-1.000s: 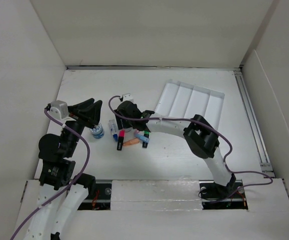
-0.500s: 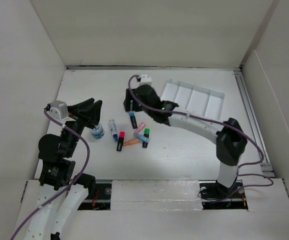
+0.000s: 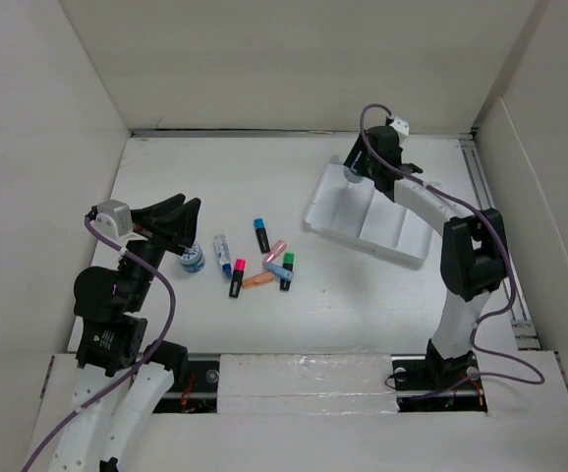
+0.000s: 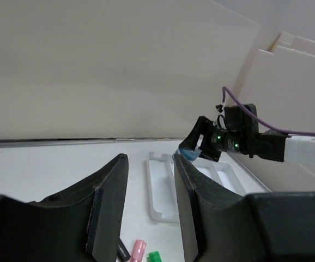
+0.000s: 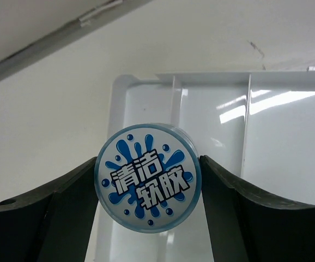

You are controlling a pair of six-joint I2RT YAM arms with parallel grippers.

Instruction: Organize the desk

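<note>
Swinging away from the marker cluster it hung over a second ago, the right arm now reaches to the far side of the desk (image 3: 363, 310), the broad white tabletop that fills the floor of the walled enclosure and carries everything else. Nothing else on it looks shifted.

Nearest the bases, the left gripper (image 3: 194, 222) hovers high over the desk's left part. Its fingers (image 4: 109, 207) stand apart with a plain gap, and the wrist view shows nothing between them. Well below the lower fingertip sits a small blue-and-white jar (image 3: 193, 260), upright; the finger does not touch it.

A little farther in, toward the middle, lies a loose scatter of markers (image 3: 260, 264): a red-capped one, an orange one, a green-capped one, a pink one, a pale blue one and a blue-capped one slightly apart at the back, with a small white piece at the left.

Beyond them, right of centre, rests a white ribbed tray (image 3: 402, 224) with long compartments.

Farthest off, the right gripper (image 3: 355, 169) is at the tray's far left corner, its fingers (image 5: 73, 204) clamped on either side of a round tub (image 5: 146, 184) whose blue-and-white lid bears Chinese characters. The tub hangs over the end compartment, clear of the tray floor.
</note>
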